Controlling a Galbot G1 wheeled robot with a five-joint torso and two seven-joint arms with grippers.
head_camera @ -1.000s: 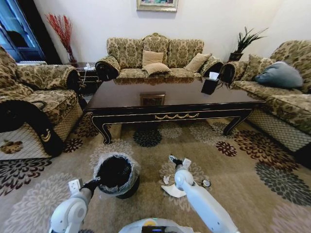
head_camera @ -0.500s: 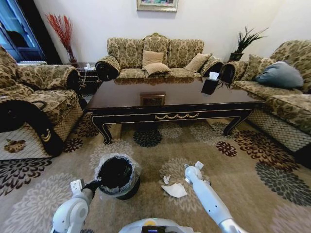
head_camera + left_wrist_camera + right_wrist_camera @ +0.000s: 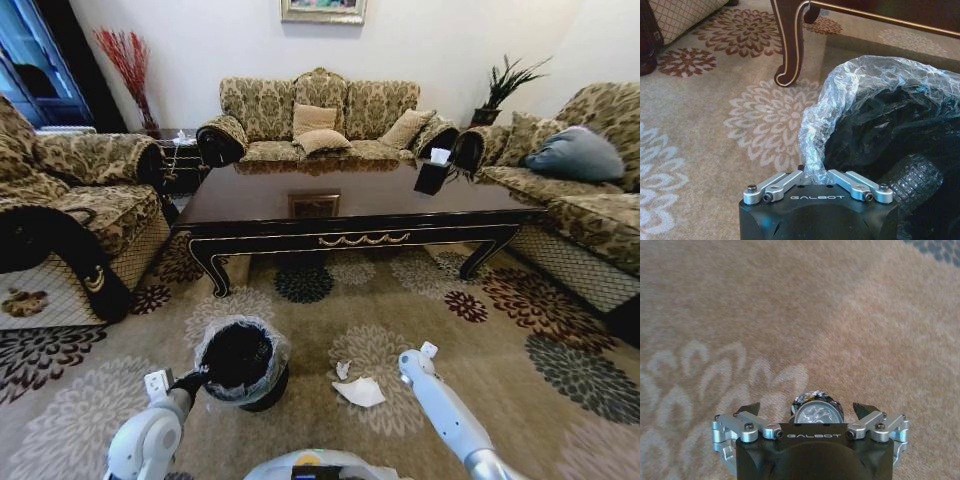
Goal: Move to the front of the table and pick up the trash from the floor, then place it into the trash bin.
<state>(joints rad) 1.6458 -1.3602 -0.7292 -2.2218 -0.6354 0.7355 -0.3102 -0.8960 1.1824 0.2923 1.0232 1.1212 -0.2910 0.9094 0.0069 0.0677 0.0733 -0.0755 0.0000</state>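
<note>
The trash bin point(image 3: 240, 358), black with a crinkled grey liner, stands on the carpet in front of the table point(image 3: 350, 205). My left gripper point(image 3: 190, 382) is shut on the bin's liner at the rim point(image 3: 815, 172). The trash, a crumpled white paper point(image 3: 360, 392) and a smaller scrap point(image 3: 343, 369), lies on the floor just right of the bin. My right gripper point(image 3: 424, 356) hangs low over the carpet to the right of the paper. It is open point(image 3: 807, 409), with a small round shiny object point(image 3: 816, 410) on the carpet between its fingers.
Patterned sofas flank the table: one on the left point(image 3: 70, 200), one behind point(image 3: 320, 115), one on the right point(image 3: 570, 170). A black tissue box point(image 3: 432, 176) sits on the table. A curved table leg point(image 3: 790, 45) stands close behind the bin. Open carpet lies to the right.
My right arm has swung to the right, from above the white paper to the carpet beside it. The left gripper and the bin have stayed put.
</note>
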